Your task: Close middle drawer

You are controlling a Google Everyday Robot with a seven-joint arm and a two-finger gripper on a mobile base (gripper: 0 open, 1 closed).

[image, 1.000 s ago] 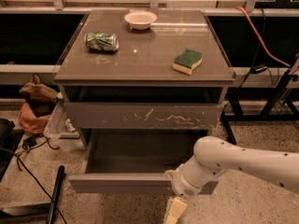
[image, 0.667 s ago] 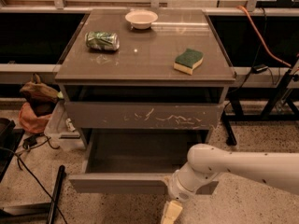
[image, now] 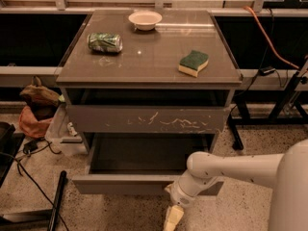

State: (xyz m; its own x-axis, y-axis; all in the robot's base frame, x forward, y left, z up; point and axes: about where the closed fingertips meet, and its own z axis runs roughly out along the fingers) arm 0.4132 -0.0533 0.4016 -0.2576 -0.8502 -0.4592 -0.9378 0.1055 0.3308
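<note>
The middle drawer stands pulled out from the grey-brown cabinet, and its dark inside shows. Above it is the drawer front with white scratches. My white arm reaches in from the lower right. Its wrist lies against the right part of the open drawer's front. My gripper hangs below that front, near the floor, with a yellowish finger pointing down.
On the cabinet top lie a green can, a white bowl and a green-and-yellow sponge. Bags and black cables lie on the floor to the left. Black stand legs and an orange cable are on the right.
My arm has shifted slightly left and down along the open drawer's front. The drawer has moved slightly inward.
</note>
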